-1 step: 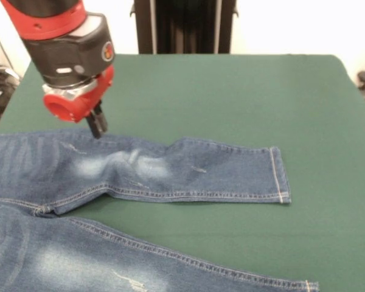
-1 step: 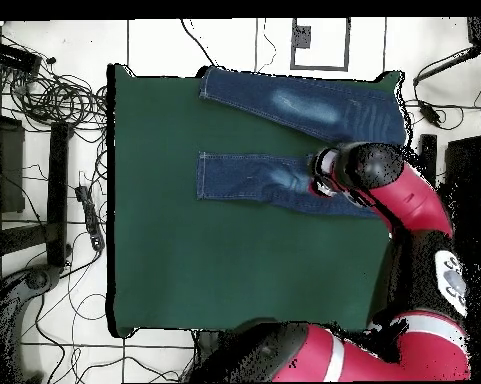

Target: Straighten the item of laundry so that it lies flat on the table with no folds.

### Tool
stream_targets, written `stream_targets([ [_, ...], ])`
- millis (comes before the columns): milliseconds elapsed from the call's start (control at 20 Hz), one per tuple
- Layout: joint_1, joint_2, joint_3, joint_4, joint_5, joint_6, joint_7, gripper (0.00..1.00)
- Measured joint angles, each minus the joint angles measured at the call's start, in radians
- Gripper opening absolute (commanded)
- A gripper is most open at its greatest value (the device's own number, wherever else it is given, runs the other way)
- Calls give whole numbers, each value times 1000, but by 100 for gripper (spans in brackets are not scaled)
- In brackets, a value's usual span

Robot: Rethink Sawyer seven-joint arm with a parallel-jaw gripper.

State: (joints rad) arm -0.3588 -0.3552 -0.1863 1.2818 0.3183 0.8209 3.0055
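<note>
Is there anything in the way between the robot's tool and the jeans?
Nothing visible is in the way. The tool hangs right at the upper edge of the jeans, by the faded patch on one leg. The green table around the jeans shows only bare cloth.

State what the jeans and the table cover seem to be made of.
Jeans: blue denim by the look, matte with faded whitish patches and tan seam stitching along the hems. Table: covered in what seems a plain dark green cloth, matte and smooth; what lies beneath cannot be told.
</note>
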Motion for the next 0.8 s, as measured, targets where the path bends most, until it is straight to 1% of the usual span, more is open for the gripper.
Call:
stream_targets([
  [150, -15, 8, 0, 0, -14, -20, 0, 0],
  [250, -25, 25, 1, -1, -22, -54, 0, 0],
  [450, -29, 49, 1, -6, -23, -90, 0, 0],
  [800, 5, 104, 1, -37, -23, -103, 0, 0],
])
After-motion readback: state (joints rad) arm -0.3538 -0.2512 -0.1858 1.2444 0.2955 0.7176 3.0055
